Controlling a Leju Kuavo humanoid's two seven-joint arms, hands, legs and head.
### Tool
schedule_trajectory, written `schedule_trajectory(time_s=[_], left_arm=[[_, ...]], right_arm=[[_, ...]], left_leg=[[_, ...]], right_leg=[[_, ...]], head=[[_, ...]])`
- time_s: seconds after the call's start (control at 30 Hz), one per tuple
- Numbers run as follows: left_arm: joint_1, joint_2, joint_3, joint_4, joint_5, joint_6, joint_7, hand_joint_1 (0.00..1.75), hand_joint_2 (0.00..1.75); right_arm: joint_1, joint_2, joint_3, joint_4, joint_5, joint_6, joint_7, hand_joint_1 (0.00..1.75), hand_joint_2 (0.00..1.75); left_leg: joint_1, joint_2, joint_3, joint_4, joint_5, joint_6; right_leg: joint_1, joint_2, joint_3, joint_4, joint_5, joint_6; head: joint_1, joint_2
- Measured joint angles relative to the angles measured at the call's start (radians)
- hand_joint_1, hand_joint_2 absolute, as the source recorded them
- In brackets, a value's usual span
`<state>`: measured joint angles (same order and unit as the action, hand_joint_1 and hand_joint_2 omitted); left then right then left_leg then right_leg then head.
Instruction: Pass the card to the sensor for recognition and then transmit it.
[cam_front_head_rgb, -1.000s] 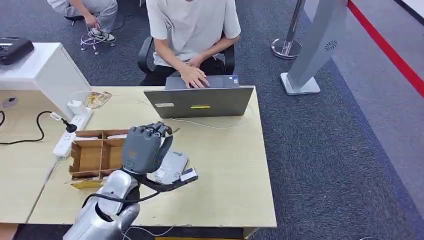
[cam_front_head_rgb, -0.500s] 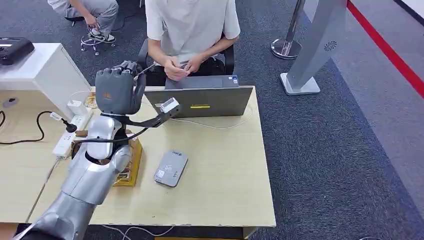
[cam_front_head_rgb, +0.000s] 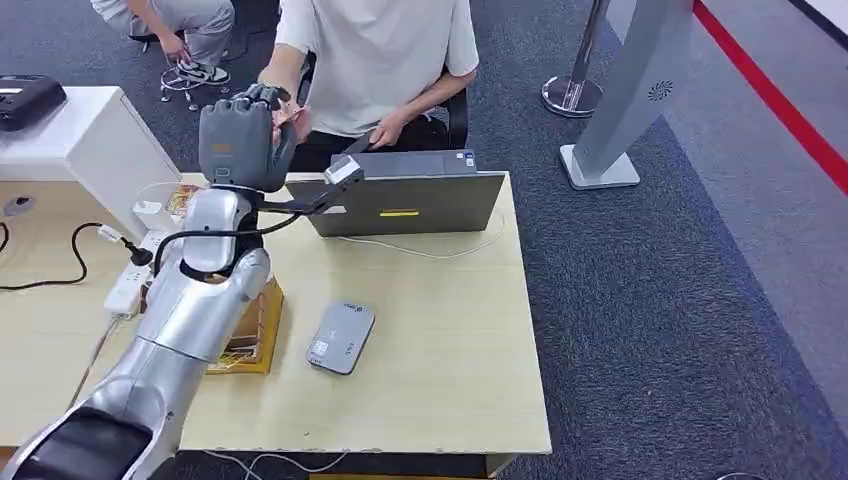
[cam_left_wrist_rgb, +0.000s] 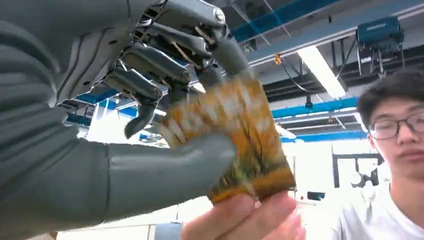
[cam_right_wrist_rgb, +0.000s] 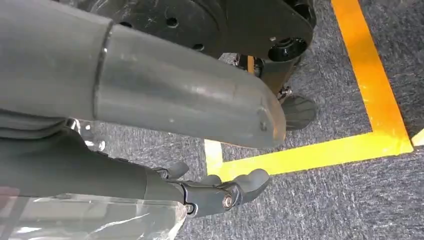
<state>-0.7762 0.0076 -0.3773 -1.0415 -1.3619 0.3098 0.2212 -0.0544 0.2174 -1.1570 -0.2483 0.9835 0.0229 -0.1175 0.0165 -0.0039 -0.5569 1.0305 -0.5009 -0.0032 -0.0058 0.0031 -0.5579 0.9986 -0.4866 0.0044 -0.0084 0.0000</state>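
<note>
Left wrist view shows the left hand (cam_left_wrist_rgb: 150, 105) pinching the orange-patterned card (cam_left_wrist_rgb: 235, 135) between its thick thumb and the darker fingers, while a person's fingers (cam_left_wrist_rgb: 250, 215) touch the card's free edge. The risk, as I judge it, lies in the timing of the handover: if the hand lets go before the person has a firm pinch, the card could drop toward the laptop (cam_front_head_rgb: 400, 200) or the desk (cam_front_head_rgb: 450, 330); if it holds on too tightly while the person pulls, the card could bend or slip askew. In the head view the left arm is raised high and stretched forward over the desk toward the seated person (cam_front_head_rgb: 370, 50), palm turned away from the camera, well apart from the grey card reader (cam_front_head_rgb: 340, 337) lying on the desk. The right hand (cam_right_wrist_rgb: 220, 192) hangs low over carpet, fingers loosely curled and holding nothing.
</note>
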Motion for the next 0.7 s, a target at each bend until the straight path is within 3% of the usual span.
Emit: schedule_trajectory(time_s=[0.3,0.4,0.57,0.7], left_arm=[[-0.002,-0.016,0.001,0.010,0.026,-0.039,0.003,0.00,1.75],[0.019,-0.020,0.001,-0.016,0.067,-0.062,-0.035,0.00,1.75],[0.197,0.005,-0.043,-0.276,0.118,-0.130,-0.081,0.00,1.75],[0.378,0.087,-0.091,-0.512,0.113,-0.049,-0.126,0.00,1.75]], right_arm=[[-0.001,0.000,0.000,0.001,0.001,0.001,0.004,0.00,0.00],[-0.001,0.000,0.000,0.001,-0.012,-0.002,0.003,0.00,0.00],[0.006,0.006,-0.012,0.000,-0.051,-0.009,0.005,0.00,0.00],[0.014,0.019,-0.035,-0.006,-0.072,-0.009,0.004,0.00,0.00]], left_leg=[[0.000,0.000,0.000,0.000,0.000,0.000],[0.000,0.000,0.000,0.000,0.000,0.000],[-0.001,0.001,-0.001,-0.001,-0.001,0.001],[-0.001,0.004,0.000,-0.003,-0.002,0.001]], right_leg=[[0.000,0.000,0.000,0.000,0.000,0.000],[0.000,0.000,0.000,0.000,0.000,0.000],[-0.001,0.001,0.000,0.000,-0.001,0.000],[-0.001,0.003,-0.001,0.000,-0.002,-0.002]], head=[[0.000,0.000],[0.000,0.000],[0.000,0.000],[-0.001,0.000]])
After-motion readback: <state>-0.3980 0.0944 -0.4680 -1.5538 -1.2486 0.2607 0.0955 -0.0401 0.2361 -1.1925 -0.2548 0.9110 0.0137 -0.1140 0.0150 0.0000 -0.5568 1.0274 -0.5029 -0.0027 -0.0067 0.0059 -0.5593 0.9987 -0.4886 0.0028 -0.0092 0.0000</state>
